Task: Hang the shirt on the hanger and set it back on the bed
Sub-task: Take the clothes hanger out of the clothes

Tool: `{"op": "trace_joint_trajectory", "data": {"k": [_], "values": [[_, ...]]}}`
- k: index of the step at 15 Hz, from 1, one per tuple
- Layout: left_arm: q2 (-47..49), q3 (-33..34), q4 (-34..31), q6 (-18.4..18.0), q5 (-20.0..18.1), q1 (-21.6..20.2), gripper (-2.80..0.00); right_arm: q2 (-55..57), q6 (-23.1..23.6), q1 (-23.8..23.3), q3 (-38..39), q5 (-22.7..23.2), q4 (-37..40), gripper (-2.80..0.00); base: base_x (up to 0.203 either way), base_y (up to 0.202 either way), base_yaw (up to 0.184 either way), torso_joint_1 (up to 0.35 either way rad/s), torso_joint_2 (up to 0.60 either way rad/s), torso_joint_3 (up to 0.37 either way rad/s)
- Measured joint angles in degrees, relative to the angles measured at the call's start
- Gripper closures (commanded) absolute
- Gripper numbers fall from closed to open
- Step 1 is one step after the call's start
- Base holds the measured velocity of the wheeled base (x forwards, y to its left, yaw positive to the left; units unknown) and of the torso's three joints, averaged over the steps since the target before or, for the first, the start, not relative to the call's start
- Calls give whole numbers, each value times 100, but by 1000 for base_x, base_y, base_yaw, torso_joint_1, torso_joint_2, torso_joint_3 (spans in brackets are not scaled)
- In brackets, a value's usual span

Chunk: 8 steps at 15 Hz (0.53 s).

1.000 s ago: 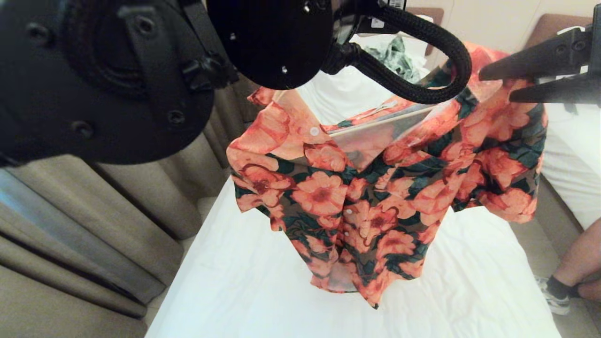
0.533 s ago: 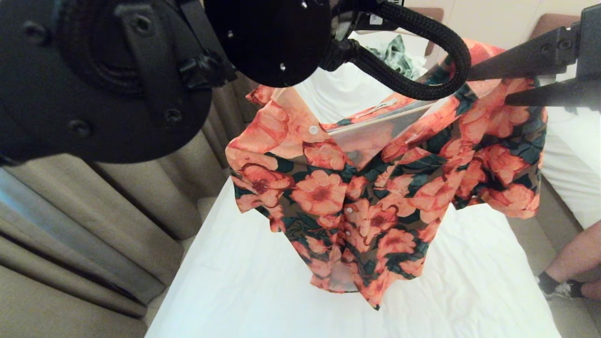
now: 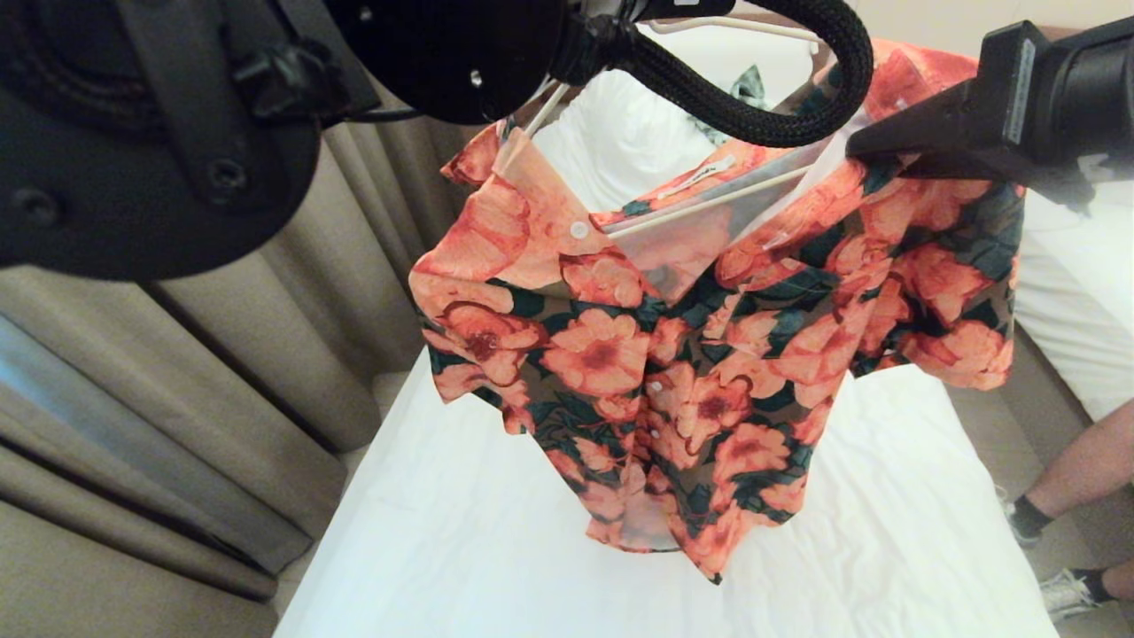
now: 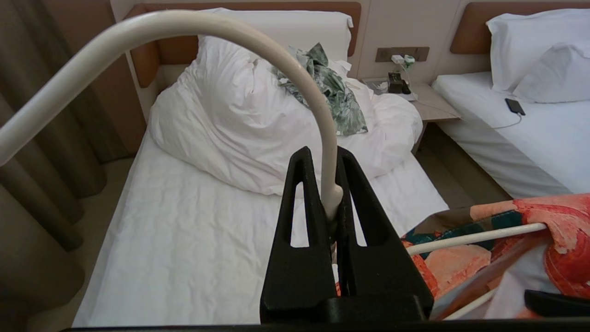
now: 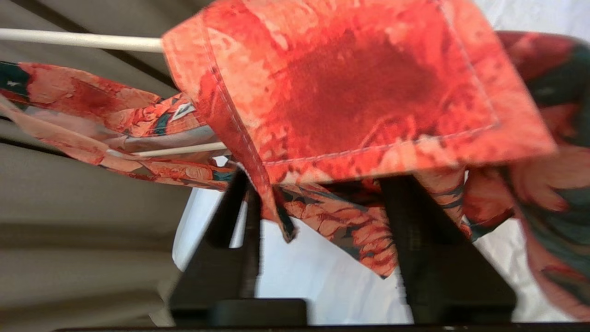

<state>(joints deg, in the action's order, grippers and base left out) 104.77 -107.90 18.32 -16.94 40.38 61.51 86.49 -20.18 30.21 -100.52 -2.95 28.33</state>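
Note:
The flowered shirt (image 3: 691, 354) hangs in the air on the cream hanger (image 3: 709, 204) above the bed (image 3: 443, 532). My left gripper (image 4: 329, 203) is shut on the hanger's neck just under the curved hook (image 4: 184, 23); in the head view only the left arm (image 3: 177, 133) shows, at the upper left. My right gripper (image 3: 864, 151) reaches in from the upper right at the shirt's shoulder by the collar. In the right wrist view its jaws (image 5: 315, 193) stand apart, open, with the collar flap (image 5: 359, 92) draped over the hidden fingertips.
Curtains (image 3: 221, 399) hang close along the bed's left side. A bunched duvet (image 4: 239, 124) with a green leafy garment (image 4: 332, 87) lies at the head end. A nightstand (image 4: 428, 101) and a second bed (image 4: 530, 133) lie to the right. A person's leg (image 3: 1081, 478) stands at the bed's right.
My right gripper has pushed in against the shirt's shoulder and its fingers have drawn closer together. The shirt and hanger have risen slightly. The person's leg has shifted.

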Motion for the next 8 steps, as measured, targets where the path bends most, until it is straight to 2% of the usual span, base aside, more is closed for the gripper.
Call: {"op": "trace_joint_trajectory", "data": {"k": [5, 8], "values": [[-20, 51, 6, 9, -5, -2, 0, 17, -2, -20, -53, -10, 8, 0, 0, 0, 0, 0, 0, 0], [-35, 340, 11, 20, -9, -182, 0, -101, -18, -234, -57, -10, 46, 0, 0, 0, 0, 0, 0, 0]]}}
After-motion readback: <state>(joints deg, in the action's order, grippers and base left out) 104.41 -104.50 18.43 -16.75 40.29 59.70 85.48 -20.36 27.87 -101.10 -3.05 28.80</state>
